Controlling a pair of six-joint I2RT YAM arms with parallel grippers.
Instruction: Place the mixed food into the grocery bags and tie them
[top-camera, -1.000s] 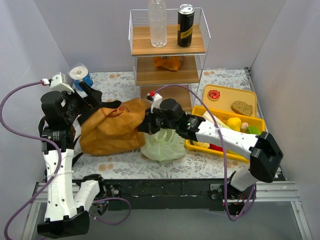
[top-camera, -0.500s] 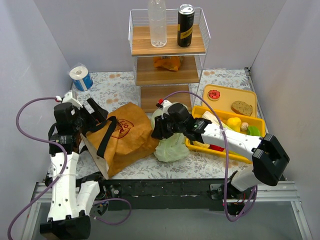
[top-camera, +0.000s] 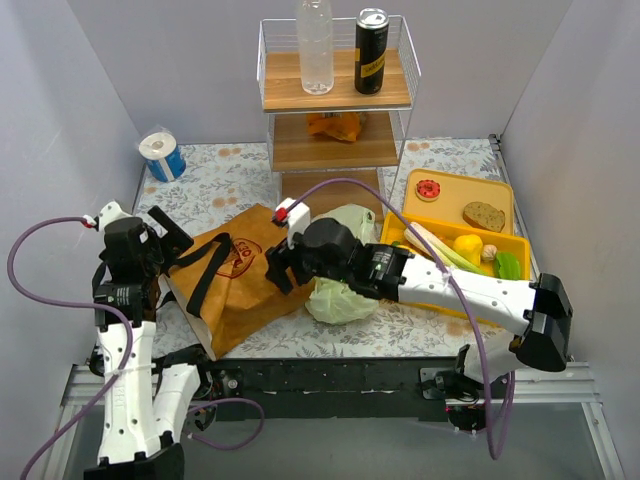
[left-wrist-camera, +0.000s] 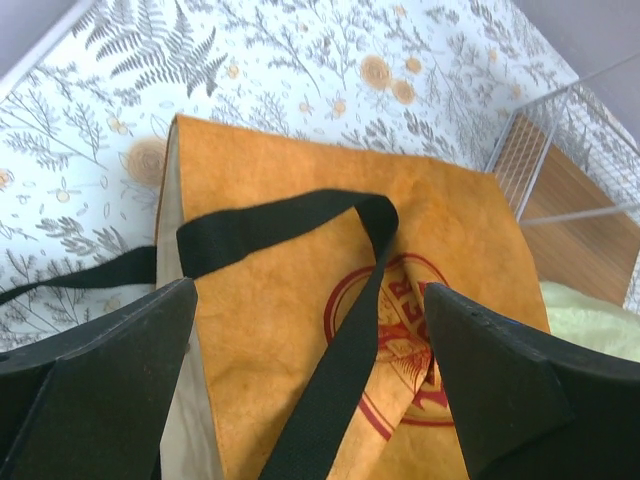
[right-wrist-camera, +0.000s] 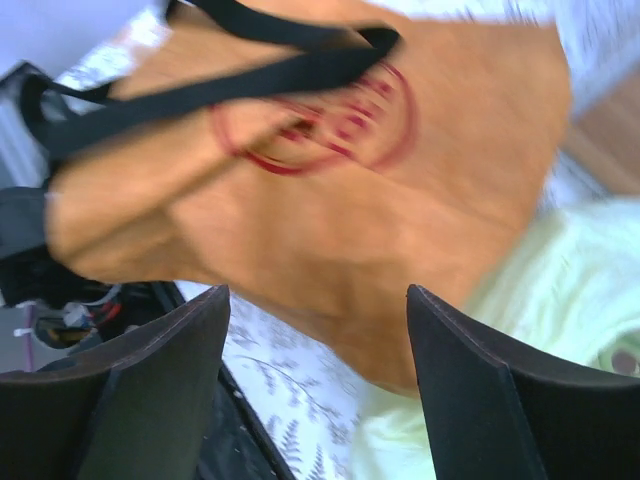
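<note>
The brown bag (top-camera: 235, 280) lies on its side on the flowery table (top-camera: 230, 170), on the left half. Its open mouth points to the near left, and a bit of cream lining shows there. A black strap (left-wrist-camera: 340, 370) lies across the top of it, over a round red print. The left gripper (left-wrist-camera: 308, 295) hangs well above the table, by the left end of this bag. Its two fingers are spread wide, and nothing is between them.

The pale-green plastic bag (top-camera: 338, 298) sits right next to the brown bag and touches its right side. It is crinkly and lumpy. It sits between the brown bag and the yellow tray (top-camera: 500, 237). The right gripper (right-wrist-camera: 315, 300) is over the spot where the two bags meet. Its fingers are spread apart too, and they hold nothing. The right wrist view is blurry.

The food is in the yellow tray on the right side of the table. I can see a long white and green leek (top-camera: 440, 248), a yellow piece (top-camera: 467, 245) and a green piece (top-camera: 508, 265). The right arm covers the front part of the tray, so I cannot tell what else is in it. Behind the tray lies a yellow lid (top-camera: 455, 190) with a red-topped round piece (top-camera: 428, 189) and a slice of bread (top-camera: 484, 215) on it.

At the back stands a wire shelf (top-camera: 340, 95) with a clear bottle (top-camera: 314, 45) and a black can (top-camera: 371, 50) on top. A white and blue roll (top-camera: 160, 152) sits in the far left corner.
</note>
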